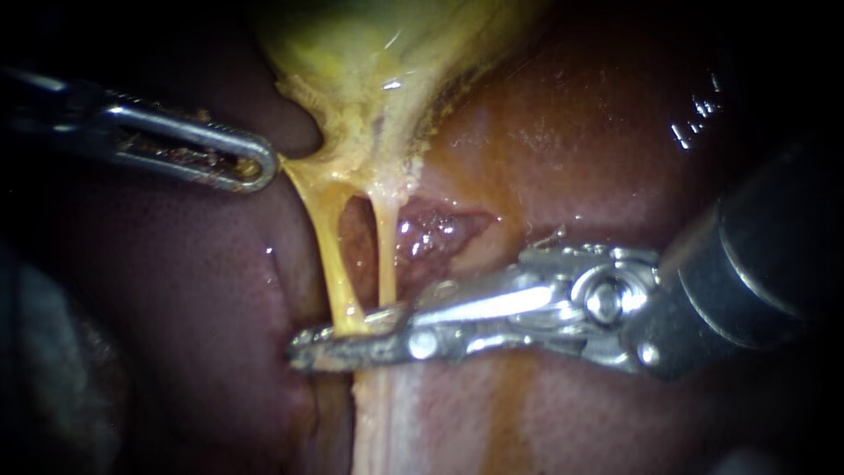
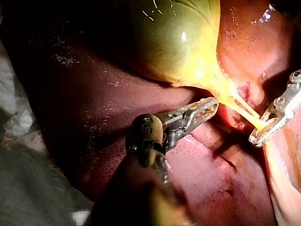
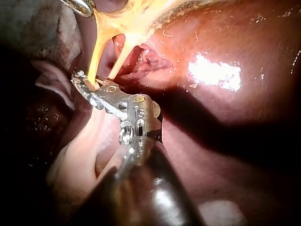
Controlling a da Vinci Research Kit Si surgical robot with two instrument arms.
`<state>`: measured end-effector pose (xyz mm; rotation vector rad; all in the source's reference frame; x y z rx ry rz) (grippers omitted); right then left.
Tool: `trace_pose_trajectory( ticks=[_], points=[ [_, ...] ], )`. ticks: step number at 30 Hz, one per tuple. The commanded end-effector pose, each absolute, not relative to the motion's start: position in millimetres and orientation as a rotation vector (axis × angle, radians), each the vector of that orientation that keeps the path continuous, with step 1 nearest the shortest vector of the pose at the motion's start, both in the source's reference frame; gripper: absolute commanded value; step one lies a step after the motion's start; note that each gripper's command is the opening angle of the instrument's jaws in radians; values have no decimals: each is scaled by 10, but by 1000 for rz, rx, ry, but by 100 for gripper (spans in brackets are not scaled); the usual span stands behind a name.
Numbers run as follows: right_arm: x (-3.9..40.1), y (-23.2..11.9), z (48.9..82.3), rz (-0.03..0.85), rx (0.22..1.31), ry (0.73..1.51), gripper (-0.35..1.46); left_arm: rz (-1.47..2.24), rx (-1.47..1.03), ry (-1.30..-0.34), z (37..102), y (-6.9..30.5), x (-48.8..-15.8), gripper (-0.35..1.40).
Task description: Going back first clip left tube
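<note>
Endoscope view's bright mid-frame, edges nearly black. Wet glare on the liver [image 1: 598, 132] upper right and gallbladder [image 1: 387, 62] up top. Right instrument [image 3: 82, 81] throws a heavy shadow in its wrist view.

**Hard Light, Deep Shadow**

Little of the room showed. A pale, crumpled cloth [image 2: 14, 108] lay against the dark edge of the liver [image 2: 94, 108], with a grey-green drape [image 2: 37, 183] beside it. The light fell narrow and hard. A white glare [image 3: 214, 70] sat on the wet liver, small glints [image 1: 699, 119] sparkled, and everything beyond sank into black shadow.
</note>
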<state>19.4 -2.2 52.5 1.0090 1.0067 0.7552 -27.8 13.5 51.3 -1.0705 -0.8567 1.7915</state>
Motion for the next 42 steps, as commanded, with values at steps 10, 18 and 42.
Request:
trace_pose_trajectory(
  ticks=[10,18,42],
  points=[
    [196,-21,524,568,914,1094,-6,1792,-1071,-863,513,135,-277,-35],
    [200,-14,532,475,741,1173,41,1792,-1071,-863,512,135,-277,-35],
    [162,0,552,339,512,1238,50,1795,-1072,-871,515,132,-279,-35]
  ],
)
